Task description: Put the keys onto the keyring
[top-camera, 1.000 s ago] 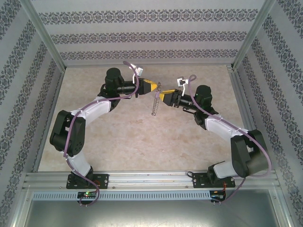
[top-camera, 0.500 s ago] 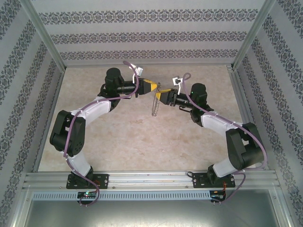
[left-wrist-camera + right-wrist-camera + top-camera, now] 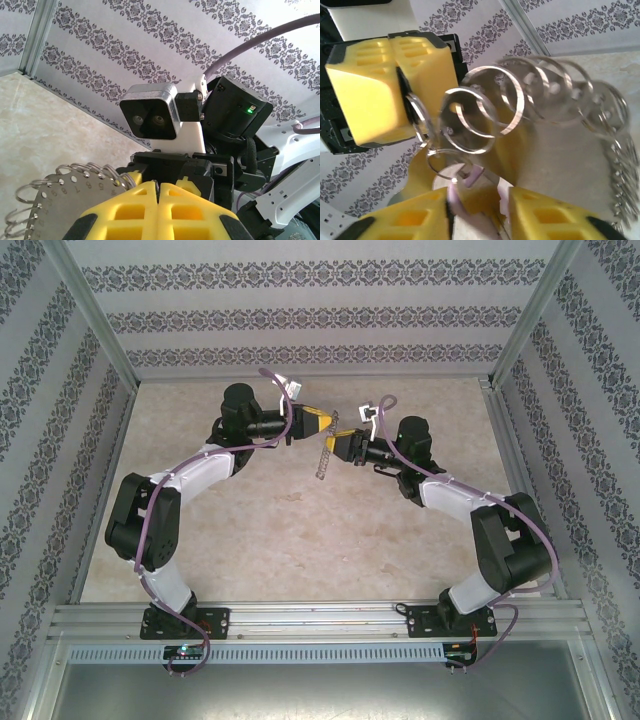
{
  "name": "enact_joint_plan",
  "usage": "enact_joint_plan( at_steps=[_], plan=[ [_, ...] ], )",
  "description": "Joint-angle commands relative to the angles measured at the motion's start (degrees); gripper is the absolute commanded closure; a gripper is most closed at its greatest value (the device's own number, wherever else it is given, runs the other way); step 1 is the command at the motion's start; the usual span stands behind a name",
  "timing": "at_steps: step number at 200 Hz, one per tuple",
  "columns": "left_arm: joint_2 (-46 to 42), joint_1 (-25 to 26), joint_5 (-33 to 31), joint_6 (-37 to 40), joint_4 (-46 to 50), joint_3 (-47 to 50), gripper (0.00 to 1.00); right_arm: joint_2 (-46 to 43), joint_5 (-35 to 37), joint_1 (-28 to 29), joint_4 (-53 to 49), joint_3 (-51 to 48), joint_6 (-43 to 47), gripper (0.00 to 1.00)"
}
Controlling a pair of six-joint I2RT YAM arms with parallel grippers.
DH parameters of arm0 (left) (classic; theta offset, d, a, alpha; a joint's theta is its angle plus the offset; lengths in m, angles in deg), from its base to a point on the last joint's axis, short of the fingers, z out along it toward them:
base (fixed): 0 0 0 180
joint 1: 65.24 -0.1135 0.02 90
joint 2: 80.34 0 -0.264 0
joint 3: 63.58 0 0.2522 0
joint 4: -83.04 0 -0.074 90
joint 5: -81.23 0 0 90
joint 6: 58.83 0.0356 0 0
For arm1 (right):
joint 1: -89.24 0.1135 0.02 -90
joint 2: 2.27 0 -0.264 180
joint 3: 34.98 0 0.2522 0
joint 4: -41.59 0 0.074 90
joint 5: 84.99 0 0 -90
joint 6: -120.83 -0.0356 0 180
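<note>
Keyring [image 3: 323, 455]: hangs in the air over the far half of the surface [image 3: 300, 540], upper end pinched, the rest trailing free below the grip. Reads in the left wrist view as a flat silvery plate [image 3: 65, 202] with a row of small numbered holes along its edge and small wire loops through them. Shows in the right wrist view as a blurred row of split rings [image 3: 520, 100] fanning off to the right.

Key [image 3: 470, 176]: sits just under the nearest rings, pale lilac head in the gap between the right jaws, blade hidden. Lies against or just beside a small loop above the head; cannot tell which.

Left gripper [image 3: 327, 424]: on the left of the keyring, yellow jaws pressed together and clamped on its upper end.

Right gripper [image 3: 339, 445]: on the right, just beside the keyring and close to the left gripper's tips. Jaws part-way apart, lilac head close against both inner faces; cannot tell whether actually squeezing it.

Mottled beige surface beneath; patterned walls [image 3: 320, 315] on three sides
</note>
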Motion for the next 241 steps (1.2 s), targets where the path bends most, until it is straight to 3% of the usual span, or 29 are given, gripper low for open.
enact_joint_plan(
  at_steps=[1,35,86,128,179,241],
  plan=[
    [-1.94,0.39,0.35,-0.94,-4.76,-1.44,1.00,0.60,-0.59,0.85,2.88,0.27,0.50,0.60],
    [-2.03,0.44,0.29,-0.95,-4.87,-1.36,1.00,0.81,-0.11,0.85,2.97,0.36,0.40,0.63],
    [-2.18,0.39,-0.21,-0.40,-4.58,-1.19,1.00,0.58,-0.74,0.78,3.11,-0.18,0.28,1.00],
    [-2.84,0.46,-1.14,3.13,-1.09,-1.01,1.00,-2.58,-1.19,0.24,-0.72,-1.23,2.60,1.00],
    [-4.60,0.43,-2.90,11.91,8.99,-1.41,1.00,-6.81,-1.20,-0.80,-15.47,1.00,9.53,1.00],
    [-5.47,0.40,-3.58,15.53,12.61,-1.36,1.00,-8.36,-1.38,-1.32,-29.21,6.10,16.16,1.00]
  ],
)
